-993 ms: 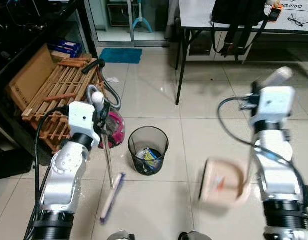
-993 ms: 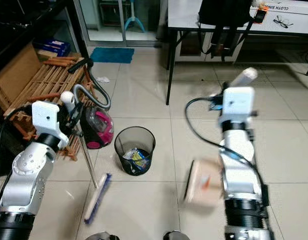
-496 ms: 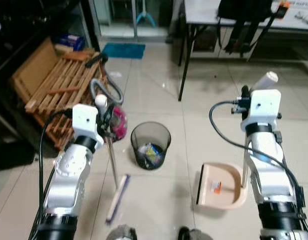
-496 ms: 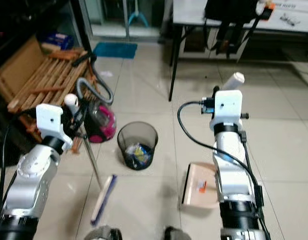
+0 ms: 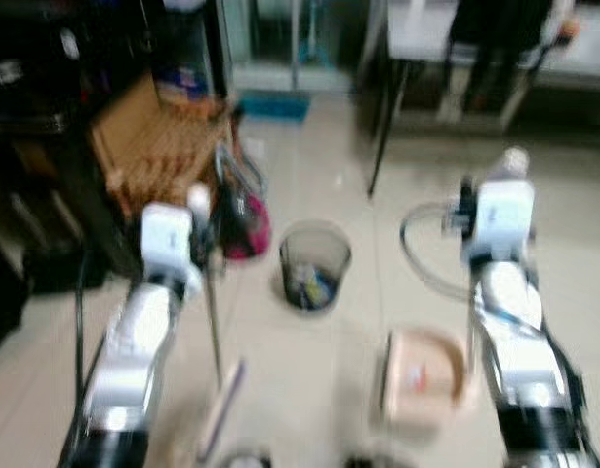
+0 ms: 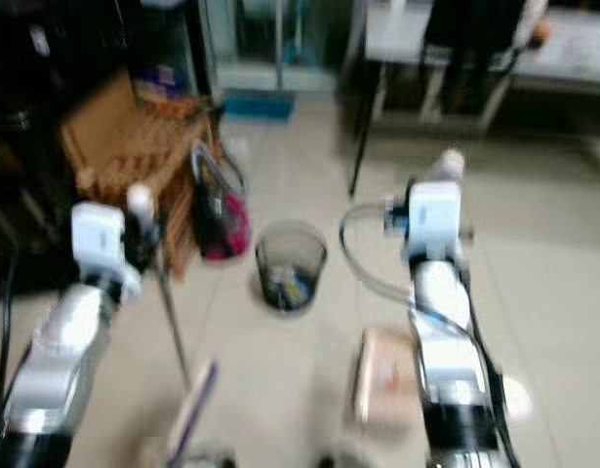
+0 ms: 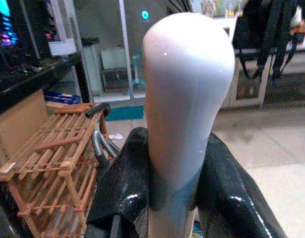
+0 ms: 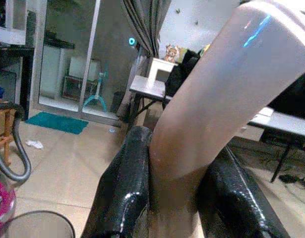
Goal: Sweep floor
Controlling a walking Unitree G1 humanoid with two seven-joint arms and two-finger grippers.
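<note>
The head views are blurred. My left gripper (image 7: 173,151) is shut on the white rounded top of the broom handle (image 7: 187,89). The thin handle runs down to the broom head (image 5: 221,408), which rests on the tiled floor by my left side. My right gripper (image 8: 178,146) is shut on the beige dustpan handle (image 8: 226,84). The beige dustpan (image 5: 423,375) sits low at the floor in front of my right arm, with a small orange bit in it.
A dark mesh bin (image 5: 314,265) with rubbish stands on the tiles between the arms. Behind the broom lie a pink vacuum cleaner (image 5: 243,222) and a wooden slatted rack (image 5: 153,146). A table (image 5: 475,29) with black legs stands at the far right.
The whole picture has shifted and blurred, so the camera has moved. Both grippers keep their hold, and the broom and dustpan have moved with them.
</note>
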